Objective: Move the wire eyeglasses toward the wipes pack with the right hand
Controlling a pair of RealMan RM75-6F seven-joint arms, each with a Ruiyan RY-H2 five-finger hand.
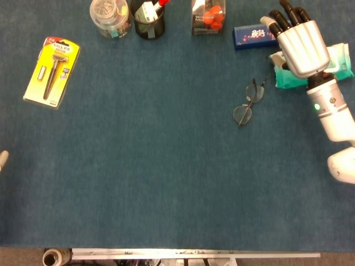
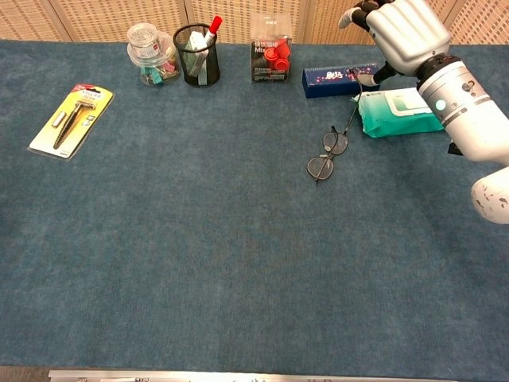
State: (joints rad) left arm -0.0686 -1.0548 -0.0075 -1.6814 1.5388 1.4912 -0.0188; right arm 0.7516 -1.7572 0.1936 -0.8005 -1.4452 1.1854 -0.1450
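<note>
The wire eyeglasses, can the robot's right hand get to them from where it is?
Probably yes. The right hand hovers above the wipes pack, fingers spread and holding nothing. The wire eyeglasses lie just beside the pack on bare table, with nothing on top of them or between them and the hand.

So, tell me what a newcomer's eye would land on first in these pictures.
First, the big silver right hand at the far right of the table, hovering over the green wipes pack with nothing in it. Next, the wire eyeglasses lying alone on the blue cloth just left of the pack. Then the yellow razor pack far off at the left.
</note>
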